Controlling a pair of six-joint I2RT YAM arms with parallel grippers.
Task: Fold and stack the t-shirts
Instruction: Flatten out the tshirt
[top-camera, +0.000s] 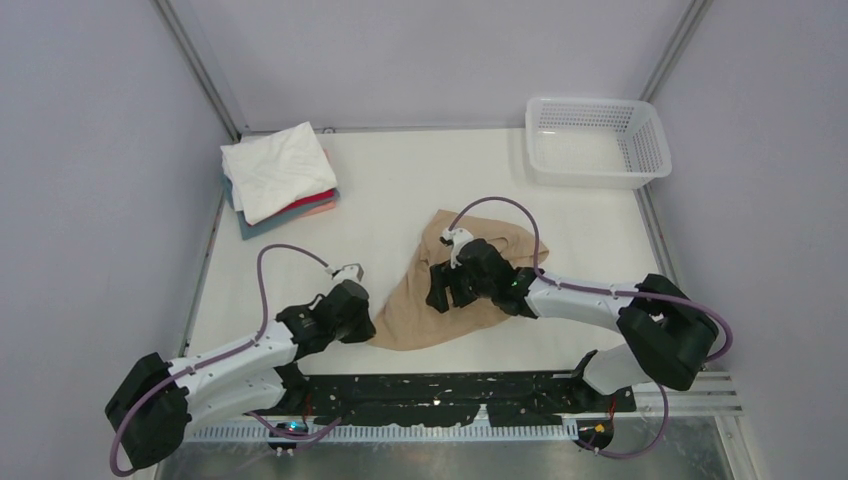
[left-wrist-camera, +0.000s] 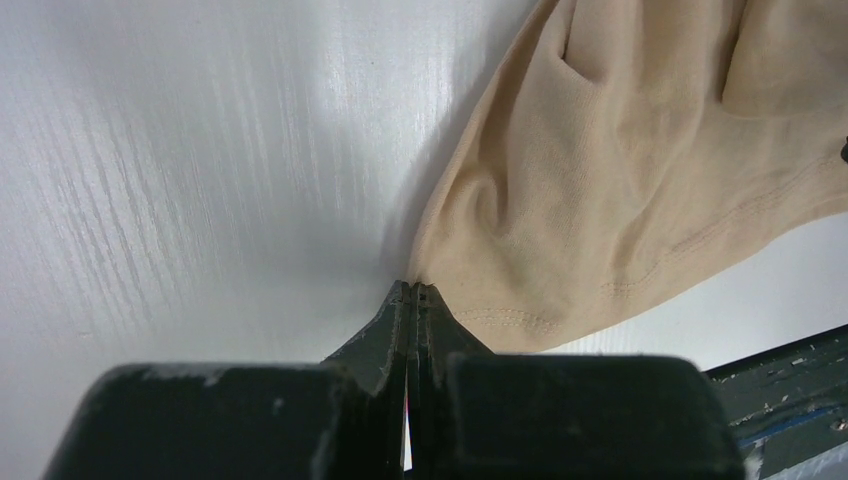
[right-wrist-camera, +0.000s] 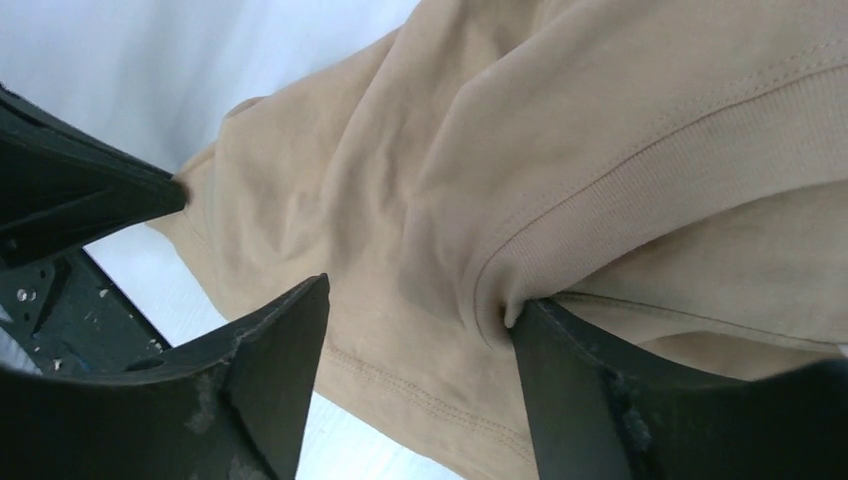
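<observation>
On the desk (top-camera: 400, 190), the tan t-shirt (top-camera: 425, 312) lies crumpled between both end effectors, with the folded stack (top-camera: 280, 180) well beyond the left one. The left end effector (left-wrist-camera: 412, 290), low and outstretched, is clenched on a hem corner. The right end effector (right-wrist-camera: 420, 300), released, reaches in over the collar ribbing. Best to draw the corners apart evenly, flattening before folding.

table (top-camera: 400, 190): white, faint wood grain | rear left corner: stack of folded t-shirts (top-camera: 278, 178), white on top, red/pink under it, grey-blue at the bottom | rear right corner: white mesh basket (top-camera: 650, 145), upright | near middle: tan t-shirt (top-camera: 410, 315), crumpled and unfolded, well apart from stack and basket
</observation>
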